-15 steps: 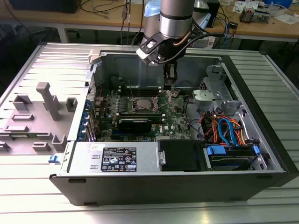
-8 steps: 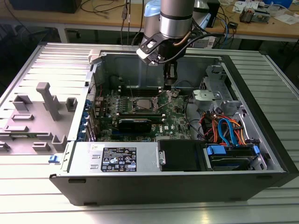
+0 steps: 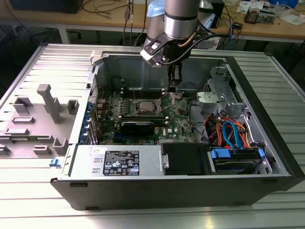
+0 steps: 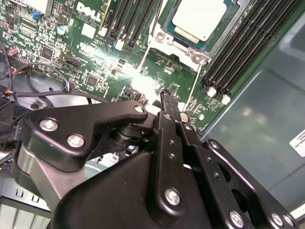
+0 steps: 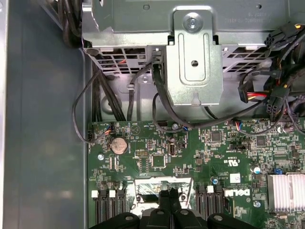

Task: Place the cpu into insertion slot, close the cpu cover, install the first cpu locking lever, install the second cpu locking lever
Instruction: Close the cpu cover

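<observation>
Second wrist view: the cpu (image 4: pixel 198 16) sits in the insertion slot (image 4: pixel 166 21), with the cpu cover (image 4: pixel 183 45) open. The pincer (image 4: pixel 170 102), tips together and empty, hovers beside the open cover. It is probably best to swing the cover down steadily over the cpu.

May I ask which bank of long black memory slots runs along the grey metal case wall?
The bank edging the green board, beside that wall; the other bank sits across the silver-topped cpu.

white logo lettering (image 5: pixel 237 193) on the green motherboard (image 5: pixel 157 143)
</observation>
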{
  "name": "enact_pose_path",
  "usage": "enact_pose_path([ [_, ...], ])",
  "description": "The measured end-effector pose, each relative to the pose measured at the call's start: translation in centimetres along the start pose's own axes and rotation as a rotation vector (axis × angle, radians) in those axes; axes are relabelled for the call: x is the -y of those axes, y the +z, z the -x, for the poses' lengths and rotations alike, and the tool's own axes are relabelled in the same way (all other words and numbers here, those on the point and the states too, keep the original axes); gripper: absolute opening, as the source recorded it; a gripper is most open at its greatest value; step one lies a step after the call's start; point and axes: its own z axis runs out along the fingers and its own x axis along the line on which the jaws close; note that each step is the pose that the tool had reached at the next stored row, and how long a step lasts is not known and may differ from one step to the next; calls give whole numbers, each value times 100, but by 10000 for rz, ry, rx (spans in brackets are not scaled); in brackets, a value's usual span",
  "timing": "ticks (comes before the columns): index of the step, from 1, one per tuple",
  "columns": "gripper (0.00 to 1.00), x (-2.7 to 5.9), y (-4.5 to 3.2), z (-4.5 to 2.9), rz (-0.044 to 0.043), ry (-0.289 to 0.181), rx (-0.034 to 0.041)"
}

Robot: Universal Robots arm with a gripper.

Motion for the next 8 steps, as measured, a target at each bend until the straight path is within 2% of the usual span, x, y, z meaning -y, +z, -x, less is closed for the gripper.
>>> enact_pose_path([
  [8, 11, -106, 5, -3, 0, 0, -2],
])
